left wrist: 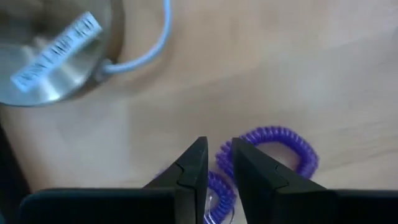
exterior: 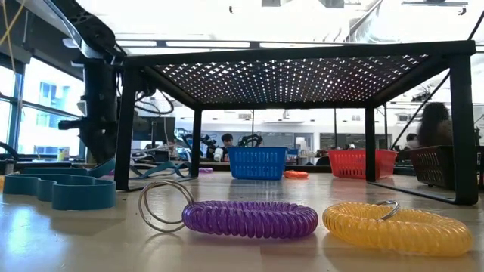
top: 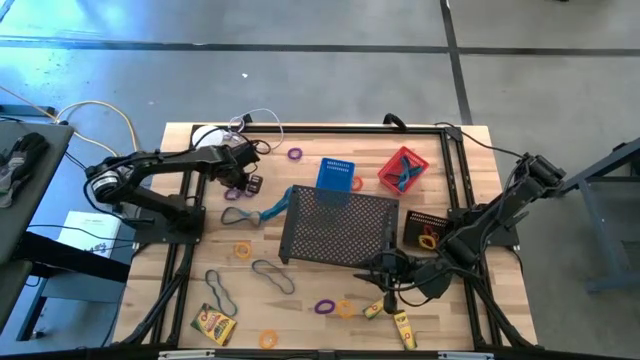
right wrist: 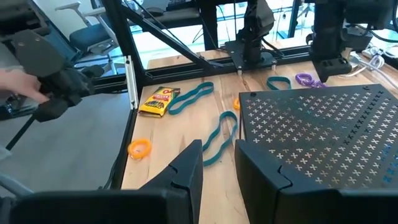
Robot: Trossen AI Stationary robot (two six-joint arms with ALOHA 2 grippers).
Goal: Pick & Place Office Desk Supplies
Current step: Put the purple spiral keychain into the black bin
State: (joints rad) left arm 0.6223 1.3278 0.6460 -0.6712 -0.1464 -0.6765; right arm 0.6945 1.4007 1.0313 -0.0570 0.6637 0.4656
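My left gripper (top: 244, 183) is low over the table's far left part, part open just above a purple coil ring (left wrist: 280, 140) beside a round metal object with a cable (left wrist: 50, 56). My right gripper (top: 385, 272) hovers at the near right corner of the black mesh tray (top: 335, 225). Its fingers (right wrist: 219, 152) stand a little apart and touch nothing. Loose on the wood lie teal bands (top: 272, 275), orange rings (top: 242, 250), another purple coil (exterior: 249, 219) next to an orange one (exterior: 397, 227), and yellow boxes (top: 213, 323). My left gripper's two fingers stand apart over the purple coil ring, at the stretch of coil nearest the gripper (left wrist: 222, 155). The fingers come from above, slanting down. The rest of the loop (left wrist: 298, 152) lies out past the fingertips on the wood.
A blue basket (top: 337, 175), a red basket (top: 403, 168) and a dark basket (top: 425, 230) stand around the tray's far and right sides. A teal shape (top: 262, 212) lies left of the tray. A person's hand (right wrist: 18, 90) shows beyond the table's edge in the right wrist view.
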